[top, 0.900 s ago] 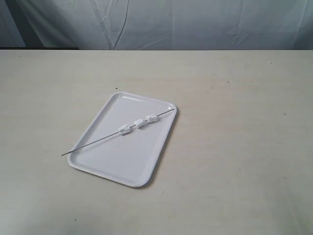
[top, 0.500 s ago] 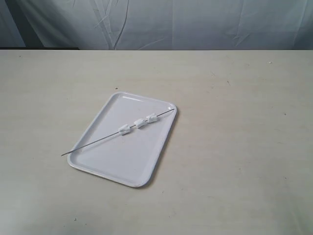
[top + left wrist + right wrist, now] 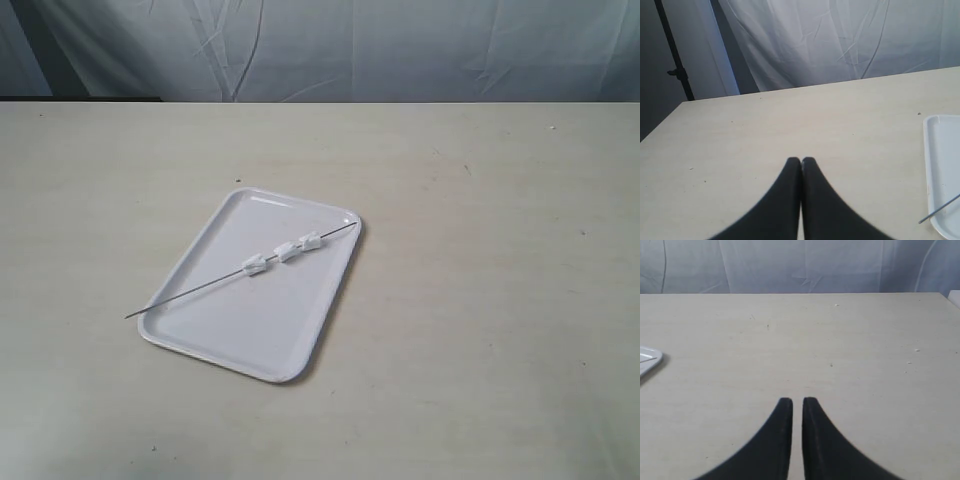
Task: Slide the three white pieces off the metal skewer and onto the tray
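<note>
So there's a big pale table (image 3: 480, 330) with a glossy white tray (image 3: 225, 325) lying flat on it, turned at a bit of an angle.

The left tool (image 3: 801, 161) is clenched, with its two dark fingers pressed together and nothing between them. It sits over bare table, well apart from the tray. The right tool (image 3: 797, 401) is pretty much clenched too, with only a thin slit between the fingers and nothing gripped. It's also well off to the side of the tray, and only a corner of the tray shows in its view.

The skewer (image 3: 200, 290) lies diagonally across the tray. One end is at the tray's far right corner, and the other pokes out past the near left rim, over the table.

The pieces (image 3: 286, 251) are all three threaded on the skewer, in a close row over the tray's far half, nearer that far right corner.
</note>
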Available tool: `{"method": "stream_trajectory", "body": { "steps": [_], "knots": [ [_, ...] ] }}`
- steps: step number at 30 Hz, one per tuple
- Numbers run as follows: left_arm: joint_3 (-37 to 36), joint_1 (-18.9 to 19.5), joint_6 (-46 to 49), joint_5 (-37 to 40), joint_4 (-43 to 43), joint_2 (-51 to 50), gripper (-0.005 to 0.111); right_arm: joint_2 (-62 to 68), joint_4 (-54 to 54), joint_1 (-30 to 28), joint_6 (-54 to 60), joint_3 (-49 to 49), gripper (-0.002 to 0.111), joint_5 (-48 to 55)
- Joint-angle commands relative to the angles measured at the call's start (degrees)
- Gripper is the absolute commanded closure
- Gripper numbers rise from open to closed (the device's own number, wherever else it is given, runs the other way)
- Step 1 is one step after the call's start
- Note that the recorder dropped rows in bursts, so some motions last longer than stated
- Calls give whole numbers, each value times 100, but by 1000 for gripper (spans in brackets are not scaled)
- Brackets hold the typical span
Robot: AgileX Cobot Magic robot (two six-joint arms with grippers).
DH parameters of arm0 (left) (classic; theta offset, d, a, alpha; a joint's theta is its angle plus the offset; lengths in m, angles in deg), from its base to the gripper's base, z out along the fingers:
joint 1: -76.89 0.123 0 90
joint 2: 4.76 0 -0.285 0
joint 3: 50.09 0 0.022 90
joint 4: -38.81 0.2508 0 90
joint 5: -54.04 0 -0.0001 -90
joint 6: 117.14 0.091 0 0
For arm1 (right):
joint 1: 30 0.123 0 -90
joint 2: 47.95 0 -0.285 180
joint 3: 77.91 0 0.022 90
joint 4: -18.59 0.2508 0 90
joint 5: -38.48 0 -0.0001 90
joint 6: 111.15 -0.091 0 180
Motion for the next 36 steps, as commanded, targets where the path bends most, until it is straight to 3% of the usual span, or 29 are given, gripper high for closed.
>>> {"method": "stream_trajectory", "body": {
  "steps": [1,4,12,19,21,24,29,31,36],
  "knots": [
    [-24,-33,-19,-50,99,29,107,-28,-1,-14,20,-12,100,-79],
    [-24,-33,-19,-457,497,29,107,-28,-1,-14,20,-12,100,-68],
    [-24,-33,-19,-1838,361,29,107,-28,-1,-14,20,-12,100,-68],
    [-24,-33,-139,-4097,361,29,107,-28,-1,-14,20,-12,100,-68],
    [-24,-33,-954,-4890,373,29,107,-28,-1,-14,20,-12,100,-68],
    [-24,-33,-1235,-5411,438,29,107,-28,-1,-14,20,-12,100,-68],
    [714,-33,-1279,-4958,1173,29,107,-28,-1,-14,20,-12,100,-80],
    [1096,-33,-1574,-4360,1415,20,107,-28,-1,-14,20,-12,100,-80],
    [2125,-33,-2398,-1915,1671,-542,107,-28,-1,-14,20,-12,100,-80]
  ]
}}
